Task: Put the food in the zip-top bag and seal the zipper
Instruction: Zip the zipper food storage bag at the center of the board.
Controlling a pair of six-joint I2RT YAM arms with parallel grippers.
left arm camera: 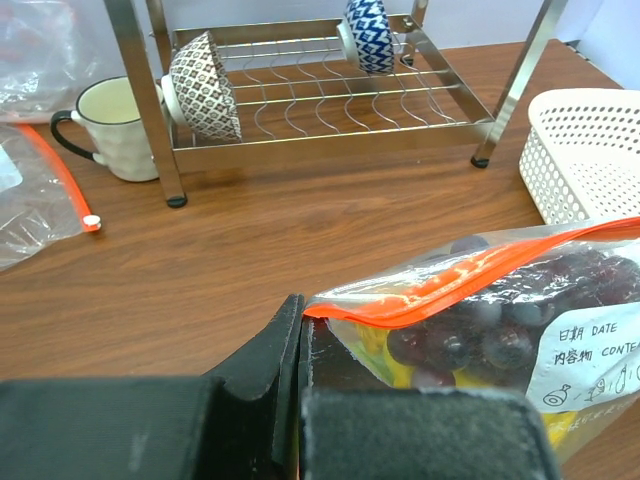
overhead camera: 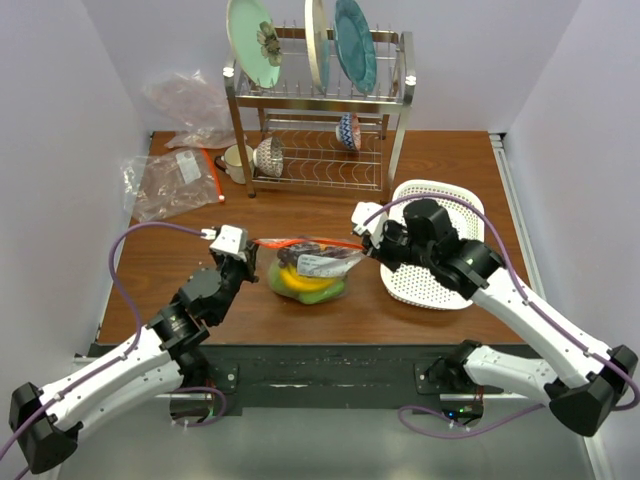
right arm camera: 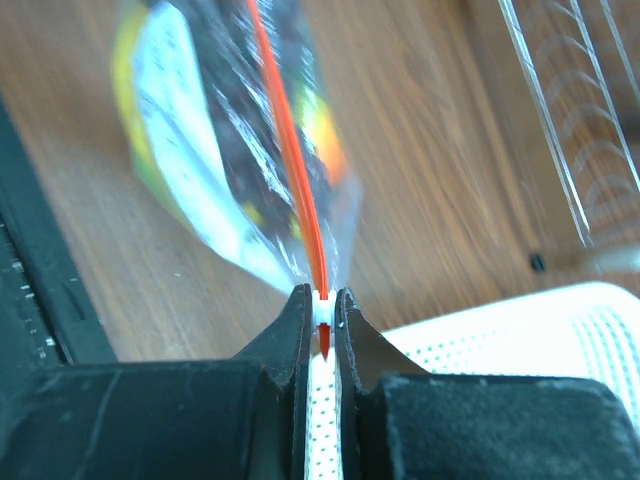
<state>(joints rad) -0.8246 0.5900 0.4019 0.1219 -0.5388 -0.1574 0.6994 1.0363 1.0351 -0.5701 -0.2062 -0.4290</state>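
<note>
L pincer (left arm camera: 302, 322), R pincer (right arm camera: 322, 306) clamp zipper (left arm camera: 470, 274); food (overhead camera: 300, 283) inside bag (overhead camera: 338, 264).

Bright, even light; blurred right-wrist view

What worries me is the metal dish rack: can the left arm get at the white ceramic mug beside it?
Probably not right now: the left gripper is shut on the clear zip-top bag's corner. Once freed, bare table lies between it and the mug.
</note>
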